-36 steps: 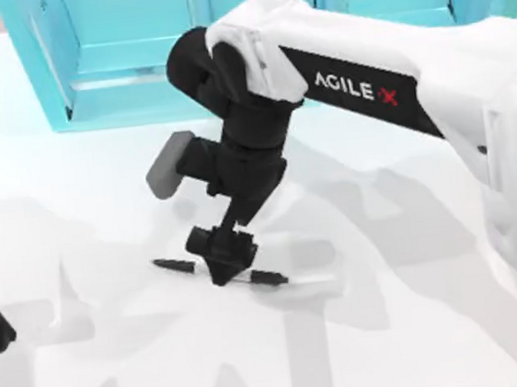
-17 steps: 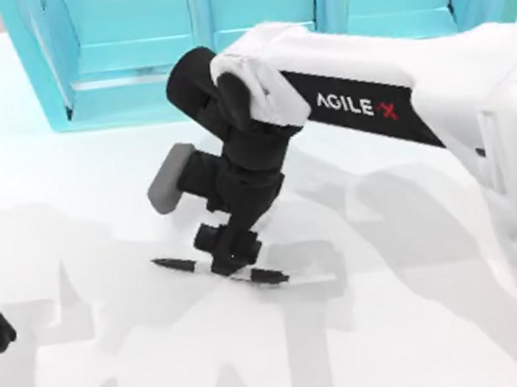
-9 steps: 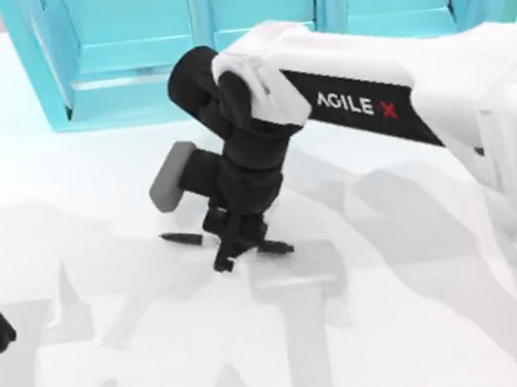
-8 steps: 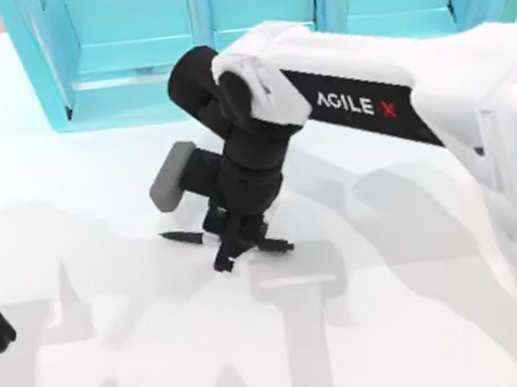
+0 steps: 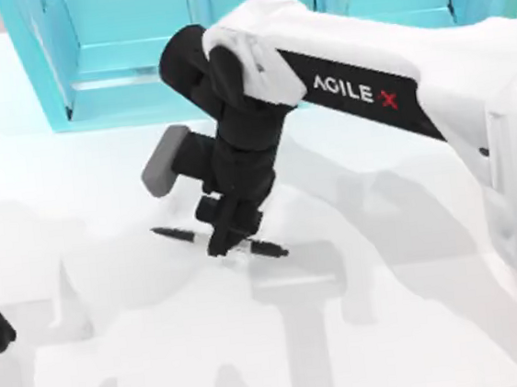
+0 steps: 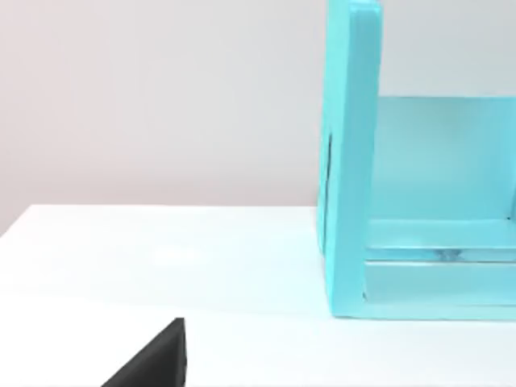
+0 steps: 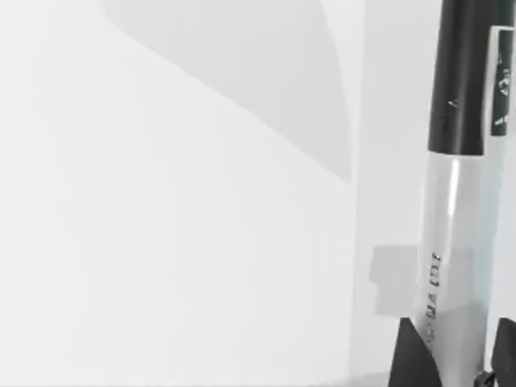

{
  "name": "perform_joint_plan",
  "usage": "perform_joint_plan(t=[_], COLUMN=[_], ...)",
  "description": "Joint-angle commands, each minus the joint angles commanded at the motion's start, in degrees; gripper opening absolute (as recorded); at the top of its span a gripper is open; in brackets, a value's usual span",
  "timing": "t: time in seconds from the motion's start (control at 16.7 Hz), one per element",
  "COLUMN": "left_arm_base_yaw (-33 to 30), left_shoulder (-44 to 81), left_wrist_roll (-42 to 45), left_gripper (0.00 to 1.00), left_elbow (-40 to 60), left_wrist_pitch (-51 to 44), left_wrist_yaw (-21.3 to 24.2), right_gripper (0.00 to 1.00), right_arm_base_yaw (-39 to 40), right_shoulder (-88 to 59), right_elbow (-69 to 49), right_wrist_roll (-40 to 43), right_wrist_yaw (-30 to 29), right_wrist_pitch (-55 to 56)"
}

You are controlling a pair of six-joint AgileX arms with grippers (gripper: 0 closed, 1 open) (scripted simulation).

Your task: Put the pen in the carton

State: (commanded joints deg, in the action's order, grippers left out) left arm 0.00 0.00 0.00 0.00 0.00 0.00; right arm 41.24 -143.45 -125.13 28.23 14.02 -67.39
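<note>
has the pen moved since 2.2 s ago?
Yes. In the top view the pen, held by the right pincer, now sits closer to the turquoise shelf than before.

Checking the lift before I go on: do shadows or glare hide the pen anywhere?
Top view: grey arm shadows cross the table, but the pen stays distinct under the right gripper. Right wrist view: pen close, sheen on its barrel, print legible.
</note>
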Motion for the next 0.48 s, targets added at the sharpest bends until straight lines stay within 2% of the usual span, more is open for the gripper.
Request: perform_joint_plan(t=[0.24,0.48], left_arm_base_yaw=[0.0,0.0], left_shoulder=[0.0,0.0], left_wrist_roll=[0.0,0.0], left_gripper=[1.0,1.0], left_elbow=[0.0,0.0], left_wrist_pitch=[0.0,0.0], left_wrist_yaw=[0.0,0.0], right_gripper=[0.0,0.0], right_arm_base_yaw=[-0.1,-0.2], right_shoulder=[-0.2,0.1], right_elbow=[-12.5,-17.2], right_wrist_roll=[0.0,0.0], right_wrist_yaw=[0.0,0.0], right_wrist_pitch=[-12.2,-16.9])
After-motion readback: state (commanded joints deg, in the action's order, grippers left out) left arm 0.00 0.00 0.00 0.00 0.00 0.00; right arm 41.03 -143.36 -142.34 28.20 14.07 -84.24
